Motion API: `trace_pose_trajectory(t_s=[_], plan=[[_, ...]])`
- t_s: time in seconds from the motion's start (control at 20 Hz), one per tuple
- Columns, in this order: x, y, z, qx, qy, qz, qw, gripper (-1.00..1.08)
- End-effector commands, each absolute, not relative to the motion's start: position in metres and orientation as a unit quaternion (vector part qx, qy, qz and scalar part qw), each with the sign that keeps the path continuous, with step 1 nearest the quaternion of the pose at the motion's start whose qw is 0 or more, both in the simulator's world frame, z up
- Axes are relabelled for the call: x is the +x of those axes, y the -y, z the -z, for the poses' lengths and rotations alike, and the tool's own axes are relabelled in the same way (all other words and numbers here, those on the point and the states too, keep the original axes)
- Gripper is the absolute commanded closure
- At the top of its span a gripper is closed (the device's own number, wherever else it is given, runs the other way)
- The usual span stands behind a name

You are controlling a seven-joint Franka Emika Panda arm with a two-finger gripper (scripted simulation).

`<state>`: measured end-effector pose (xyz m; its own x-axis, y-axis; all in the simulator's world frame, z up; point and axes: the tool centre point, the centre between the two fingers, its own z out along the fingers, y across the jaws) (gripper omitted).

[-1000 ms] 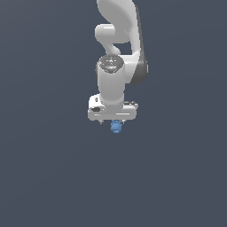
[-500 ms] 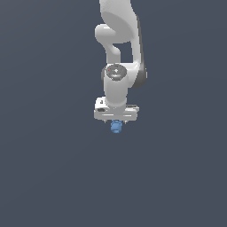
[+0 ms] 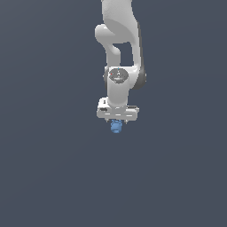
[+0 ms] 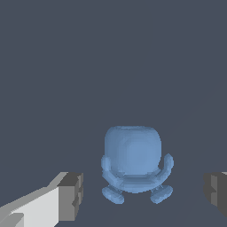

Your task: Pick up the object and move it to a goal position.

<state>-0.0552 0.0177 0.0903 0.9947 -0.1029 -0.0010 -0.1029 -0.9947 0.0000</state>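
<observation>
In your wrist view, the nearest things are the gripper's [image 4: 144, 195] two dark grey fingertips [image 4: 71, 195], one at each side of the frame, the second [image 4: 216, 189] cut by the picture's edge. They stand wide apart, so you have the gripper spread open, with nothing clamped. Neither pad touches the object [image 4: 133, 164]; there is a clear gap of bare grey on both sides of it.

The object sits between those fingertips and a little beyond them. Up close it is a light-blue lump with a big rounded body, two short curved arms at its sides and small knobs below, rather like a tiny armchair. It is far narrower than the space between the pads.

Past the object you see only flat, dark grey-blue ground [image 4: 111, 57].

Turn to your exterior view. There the object [image 3: 116, 127] shows as a small blue knob just below the white gripper [image 3: 117, 120], nearly touching its underside. The fingers themselves are too small to make out here. Above the object the white hand bar runs crosswise, and above that the white arm [image 3: 119, 84] climbs straight up and leaves the frame at the top. Whether the object rests on the ground or hangs above it, you cannot tell.
</observation>
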Motion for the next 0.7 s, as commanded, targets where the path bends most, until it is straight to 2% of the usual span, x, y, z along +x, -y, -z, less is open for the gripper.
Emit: trace_pose_trajectory(t_s=[0.0,0.65], plan=[[-0.055,-0.018,-0.09,-0.999,-0.052,0.0,0.0,-0.92],[-0.057,-0.018,-0.046,-0.999,-0.053,0.0,0.0,-0.92]])
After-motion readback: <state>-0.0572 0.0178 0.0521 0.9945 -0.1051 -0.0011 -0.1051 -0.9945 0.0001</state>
